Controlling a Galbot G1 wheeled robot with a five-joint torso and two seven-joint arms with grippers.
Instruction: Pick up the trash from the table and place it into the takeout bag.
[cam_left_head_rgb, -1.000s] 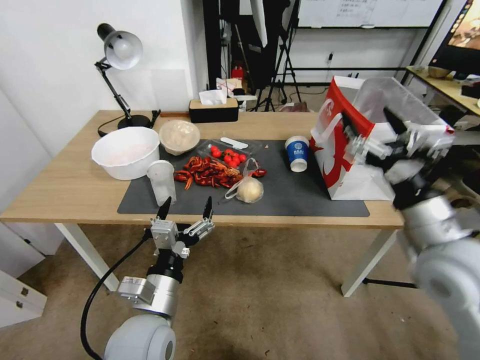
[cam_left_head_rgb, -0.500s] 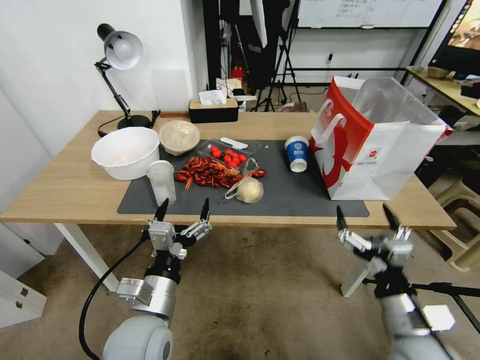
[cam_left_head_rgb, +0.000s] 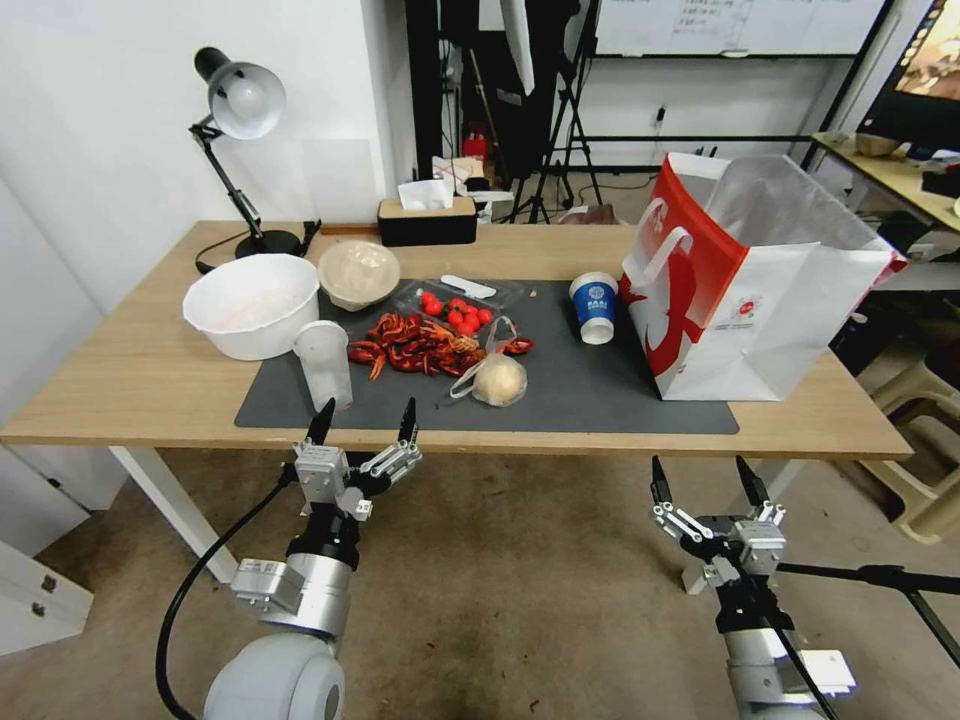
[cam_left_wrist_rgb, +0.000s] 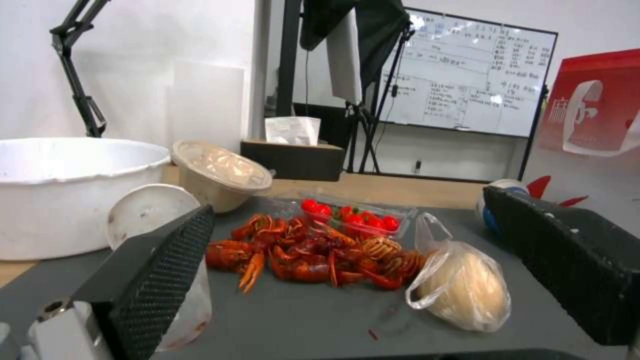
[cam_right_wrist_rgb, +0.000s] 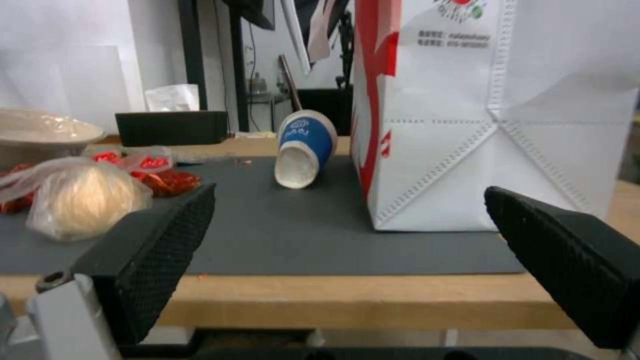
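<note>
The takeout bag (cam_left_head_rgb: 740, 290), white with a red side, stands open at the right end of the table (cam_left_head_rgb: 130, 385). On the dark mat (cam_left_head_rgb: 590, 395) a blue paper cup (cam_left_head_rgb: 594, 305) lies tipped beside the takeout bag (cam_right_wrist_rgb: 480, 125). A clear plastic bag with a beige lump (cam_left_head_rgb: 497, 378) lies mid-mat. Left of it stand a translucent cup (cam_left_head_rgb: 323, 362) and a beige lidded bowl (cam_left_head_rgb: 358, 272). My left gripper (cam_left_head_rgb: 366, 420) is open at the table's front edge, before the translucent cup. My right gripper (cam_left_head_rgb: 702, 478) is open just short of the front edge, facing the blue cup (cam_right_wrist_rgb: 303, 147).
A pile of red crayfish (cam_left_head_rgb: 420, 345) and a clear tray of tomatoes (cam_left_head_rgb: 455, 305) lie mid-mat. A big white bowl (cam_left_head_rgb: 250, 303), a desk lamp (cam_left_head_rgb: 240, 100) and a black tissue box (cam_left_head_rgb: 427, 220) occupy the left and back. Bare mat lies in front of the takeout bag.
My right arm came down from in front of the takeout bag to just short of the table's front edge, then shifted slightly left. The left gripper barely moved.
</note>
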